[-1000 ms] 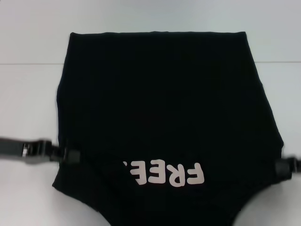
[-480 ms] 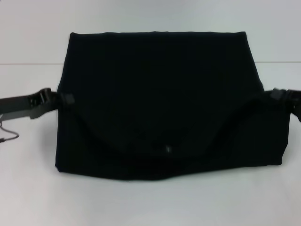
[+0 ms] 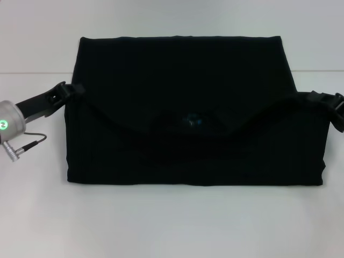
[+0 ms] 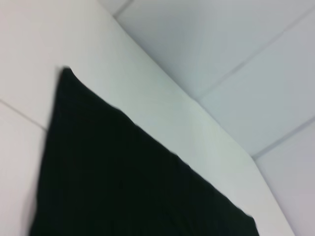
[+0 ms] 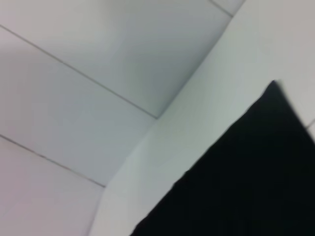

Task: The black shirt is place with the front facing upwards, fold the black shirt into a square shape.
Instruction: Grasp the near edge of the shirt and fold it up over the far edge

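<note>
right gripper [image 3: 329, 107] cut off, lettering hidden

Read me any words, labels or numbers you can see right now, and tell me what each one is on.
No readable text in any view.
The shirt is folded, showing only plain black fabric.
A small bluish label at the fold's edge is too small to read.

Matt black cloth shirt [image 3: 193, 80], smooth white table [image 3: 172, 226], brushed metal wrist [image 3: 9, 122]
</note>
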Available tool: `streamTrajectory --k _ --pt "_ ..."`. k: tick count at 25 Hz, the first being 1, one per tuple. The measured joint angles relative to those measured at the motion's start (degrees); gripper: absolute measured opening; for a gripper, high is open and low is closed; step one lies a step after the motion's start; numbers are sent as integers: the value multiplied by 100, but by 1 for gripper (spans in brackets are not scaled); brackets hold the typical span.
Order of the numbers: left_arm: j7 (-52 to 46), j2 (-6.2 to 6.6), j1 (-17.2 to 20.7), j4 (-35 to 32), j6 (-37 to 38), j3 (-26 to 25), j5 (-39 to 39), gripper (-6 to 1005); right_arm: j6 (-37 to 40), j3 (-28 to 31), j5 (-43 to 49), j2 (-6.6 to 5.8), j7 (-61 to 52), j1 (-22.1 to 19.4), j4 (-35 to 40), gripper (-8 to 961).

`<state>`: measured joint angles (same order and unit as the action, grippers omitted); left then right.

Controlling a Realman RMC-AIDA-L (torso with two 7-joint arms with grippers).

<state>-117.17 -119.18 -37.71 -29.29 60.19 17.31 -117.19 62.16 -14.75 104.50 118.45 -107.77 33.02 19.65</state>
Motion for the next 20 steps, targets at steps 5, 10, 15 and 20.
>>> streamTrajectory --k 5,10,15,20 --pt "279 -68 -125 110 -337 7 230 13 -290 29 -53 70 374 159 -54 122" --pt "576 -117 -228 125 -602 11 559 13 -308 14 -225 83 539 197 -57 130" --pt "787 -170 -370 131 -881 11 652 13 -356 -5 -225 90 640 289 -57 139" --pt "1049 -255 -473 137 -1220 9 710 14 -713 -227 -202 104 811 422 -70 147"
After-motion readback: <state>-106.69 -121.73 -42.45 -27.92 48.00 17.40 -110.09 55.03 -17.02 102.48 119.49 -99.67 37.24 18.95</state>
